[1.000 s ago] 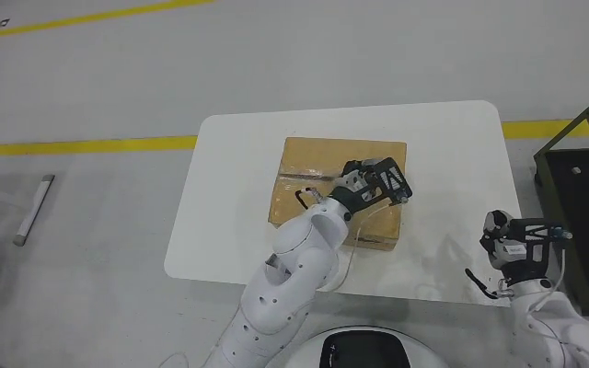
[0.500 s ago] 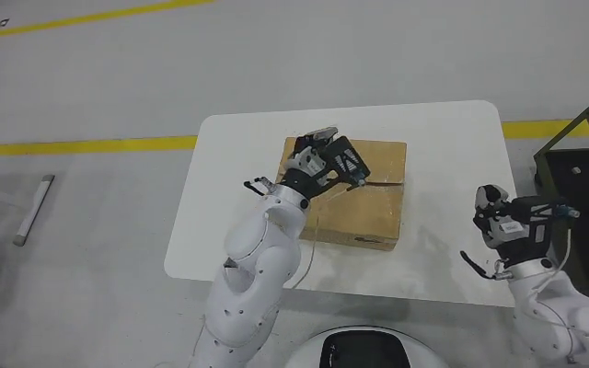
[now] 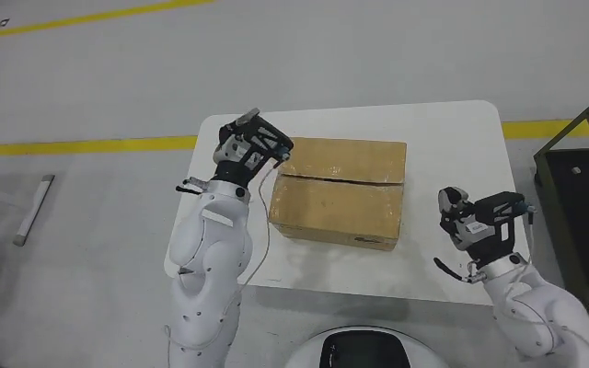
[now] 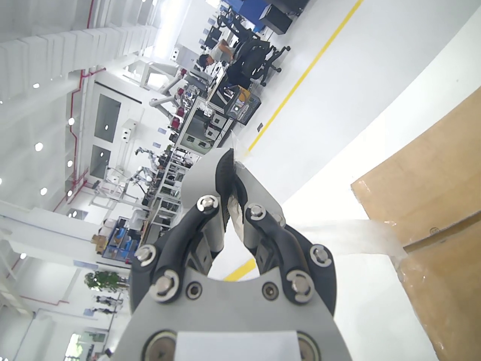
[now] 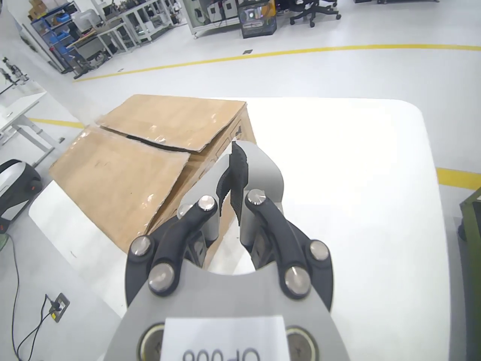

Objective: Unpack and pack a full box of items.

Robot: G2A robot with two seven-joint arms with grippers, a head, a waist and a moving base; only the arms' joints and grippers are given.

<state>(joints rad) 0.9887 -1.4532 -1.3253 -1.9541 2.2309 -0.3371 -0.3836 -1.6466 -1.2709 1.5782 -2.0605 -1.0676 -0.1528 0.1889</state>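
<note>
White table [image 3: 442, 129]: box [image 3: 340, 198] centre; left gripper [image 4: 230, 174] beside its corner pinching tape [image 4: 349, 236] joined to seam; right gripper [image 5: 235, 163] closed empty, well apart.

Box [image 3: 340, 189] sits mid-tabletop [image 3: 451, 138], a touch left of centre, its top seam running left to right. Left gripper [image 4: 232, 167] is up off the box's far left corner, over the tabletop's left side. Tape [image 4: 349, 236] stretches from the seam's left end across to its fingers [image 4: 224, 174], caught between them. Right gripper [image 5: 236, 163] is out right of the box, well apart from it, by the tabletop's near right edge.
</note>
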